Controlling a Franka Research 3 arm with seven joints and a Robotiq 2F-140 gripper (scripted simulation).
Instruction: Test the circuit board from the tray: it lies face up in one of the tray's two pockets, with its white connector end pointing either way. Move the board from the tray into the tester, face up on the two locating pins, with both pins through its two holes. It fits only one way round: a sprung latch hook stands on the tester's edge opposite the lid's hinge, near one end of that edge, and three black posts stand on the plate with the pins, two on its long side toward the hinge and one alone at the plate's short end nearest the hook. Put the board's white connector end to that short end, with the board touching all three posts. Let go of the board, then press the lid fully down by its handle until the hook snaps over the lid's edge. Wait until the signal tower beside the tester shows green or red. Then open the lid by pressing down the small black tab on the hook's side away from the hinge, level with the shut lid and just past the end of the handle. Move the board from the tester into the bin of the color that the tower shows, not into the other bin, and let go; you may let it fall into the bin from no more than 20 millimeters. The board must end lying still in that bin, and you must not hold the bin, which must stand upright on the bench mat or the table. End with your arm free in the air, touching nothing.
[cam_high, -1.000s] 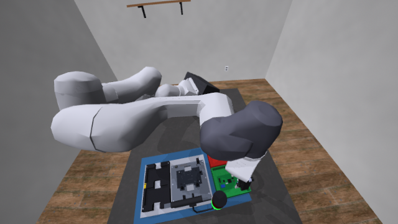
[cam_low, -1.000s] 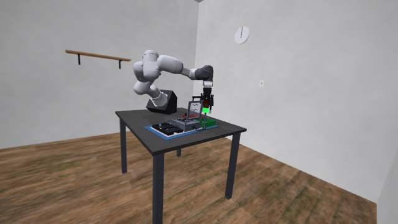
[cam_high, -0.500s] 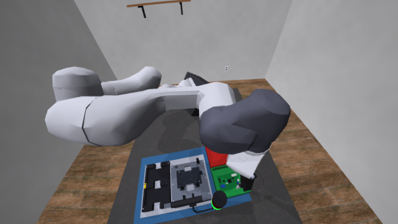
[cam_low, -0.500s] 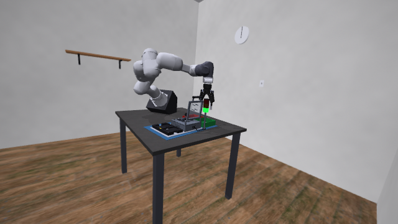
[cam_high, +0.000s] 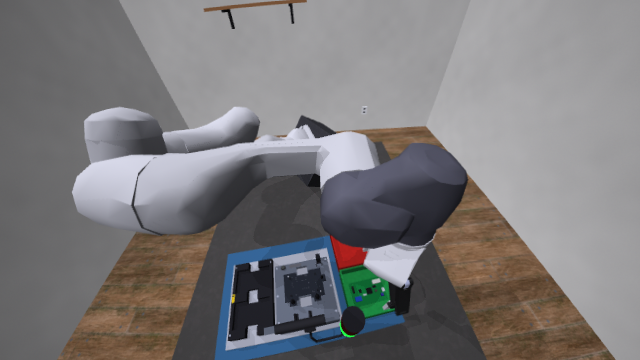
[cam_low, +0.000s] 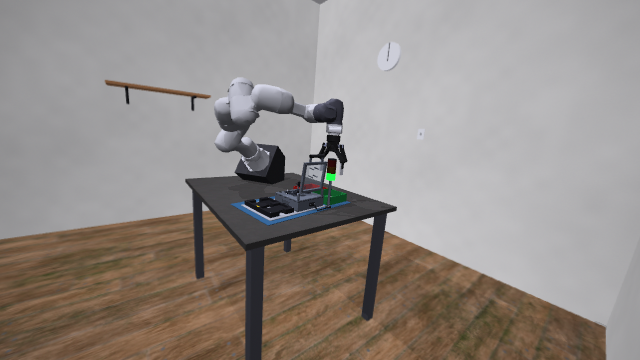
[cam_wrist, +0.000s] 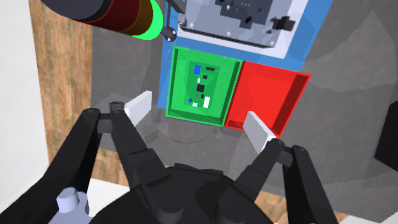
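The green circuit board (cam_high: 369, 291) (cam_wrist: 201, 86) lies face up inside the green bin (cam_high: 372, 311) (cam_low: 341, 195) (cam_wrist: 175, 85). My gripper (cam_low: 331, 161) (cam_wrist: 199, 110) is open and empty. It hangs well above the green bin, touching nothing. The signal tower (cam_high: 353, 321) (cam_low: 330, 176) (cam_wrist: 145, 22) beside the tester glows green. The red bin (cam_high: 346, 255) (cam_wrist: 262, 95) next to the green one is empty. The tester (cam_high: 302, 290) (cam_low: 300, 199) (cam_wrist: 250, 15) has its lid (cam_low: 314, 175) standing open, and its plate holds no board. The black tray (cam_high: 248, 300) (cam_low: 267, 205) has both pockets empty.
Tray, tester and bins stand on a blue mat (cam_high: 221, 330) on the dark table (cam_low: 225, 200). My arm's base (cam_low: 262, 165) is at the table's back. The upright lid and the tower stand close beside my gripper.
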